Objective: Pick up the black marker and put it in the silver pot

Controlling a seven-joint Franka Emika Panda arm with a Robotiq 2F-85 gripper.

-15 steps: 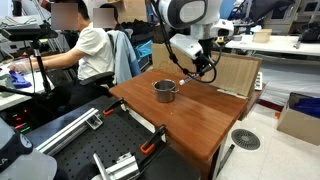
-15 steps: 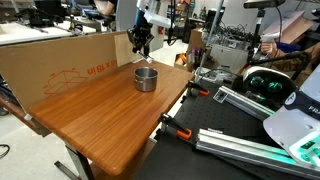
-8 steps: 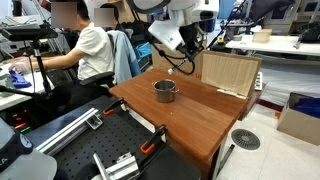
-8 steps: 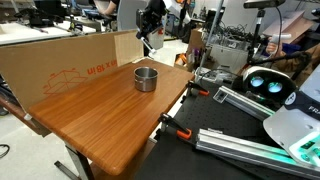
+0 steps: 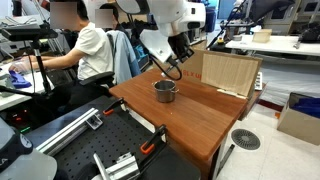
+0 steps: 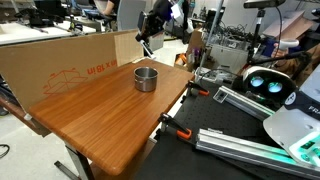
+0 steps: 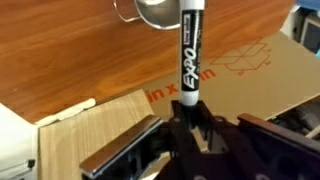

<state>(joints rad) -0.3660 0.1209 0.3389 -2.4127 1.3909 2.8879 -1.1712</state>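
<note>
Since the marker [image 7: 189, 55] looks light, stiff and smooth-barrelled, it could swivel or slip when pinched by one end. That is how the gripper [image 7: 188, 112] has it: the jaws are clamped narrowly on the end nearest the wrist, and the rest juts out free. A hold nearer mid-barrel would likely be steadier. Marker and gripper hang high above the table [image 5: 200, 115], over the pot [image 5: 164, 91] or just beyond its far rim; which, I cannot tell.
</note>
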